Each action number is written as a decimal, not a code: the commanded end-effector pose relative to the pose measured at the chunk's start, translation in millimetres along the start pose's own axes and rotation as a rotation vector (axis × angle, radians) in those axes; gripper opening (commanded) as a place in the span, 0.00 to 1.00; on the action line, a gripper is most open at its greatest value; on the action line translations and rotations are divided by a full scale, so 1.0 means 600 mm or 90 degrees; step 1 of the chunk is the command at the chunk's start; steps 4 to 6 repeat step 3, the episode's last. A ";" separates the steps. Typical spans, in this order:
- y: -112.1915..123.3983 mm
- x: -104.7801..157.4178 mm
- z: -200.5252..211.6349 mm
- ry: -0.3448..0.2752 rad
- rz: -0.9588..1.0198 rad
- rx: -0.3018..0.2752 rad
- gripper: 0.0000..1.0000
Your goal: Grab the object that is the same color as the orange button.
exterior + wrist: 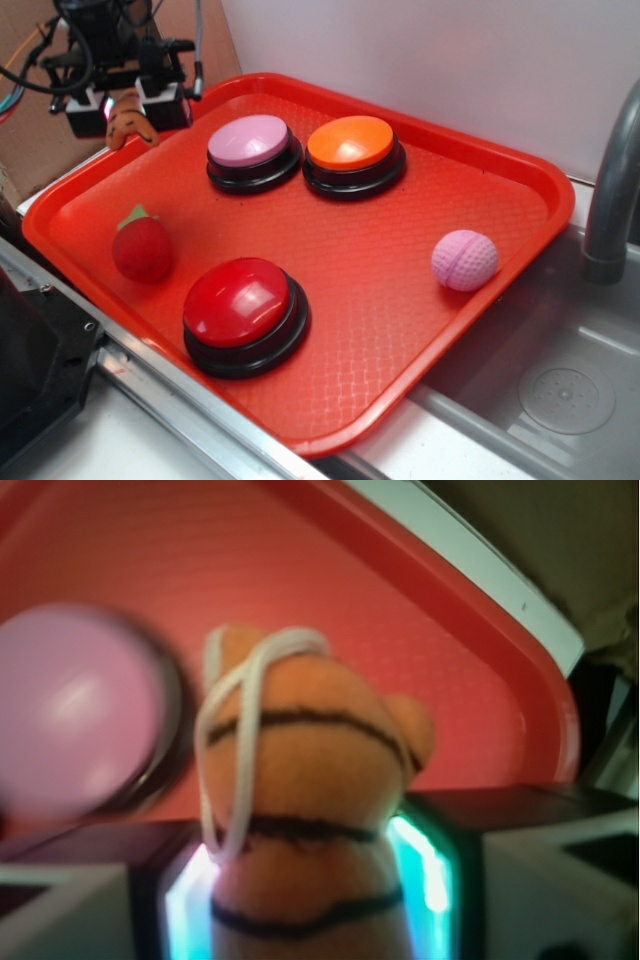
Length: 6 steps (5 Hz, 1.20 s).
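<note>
A red tray (480,180) holds three buttons; the orange button (352,145) sits at its back, beside a pink one (250,142). Over the tray's far left corner, the gripper (128,108) has its jaws clamped on the striped orange toy (310,810).

A: What stays unclear from the wrist?
B: The pink button (70,715) is blurred and cut off by the left edge. The toy (305,810) runs off the bottom edge, so its lower part is unseen.
A: And from outside?
B: The gripper (125,105) covers most of the toy (128,118); only a striped bit shows. The arm is cropped at the top. The faucet (612,190) is cut by the right edge.
</note>
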<state>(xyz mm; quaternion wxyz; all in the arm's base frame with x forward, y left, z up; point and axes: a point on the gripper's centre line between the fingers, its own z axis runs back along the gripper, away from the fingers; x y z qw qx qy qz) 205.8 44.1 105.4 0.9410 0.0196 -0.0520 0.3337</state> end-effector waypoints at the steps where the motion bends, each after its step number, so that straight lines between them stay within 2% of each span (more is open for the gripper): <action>1: -0.047 -0.056 0.090 -0.002 -0.199 -0.111 0.00; 2: -0.066 -0.080 0.086 0.002 -0.233 -0.106 0.00; 3: -0.058 -0.080 0.065 -0.025 -0.236 -0.088 0.00; 6: -0.058 -0.080 0.065 -0.025 -0.236 -0.088 0.00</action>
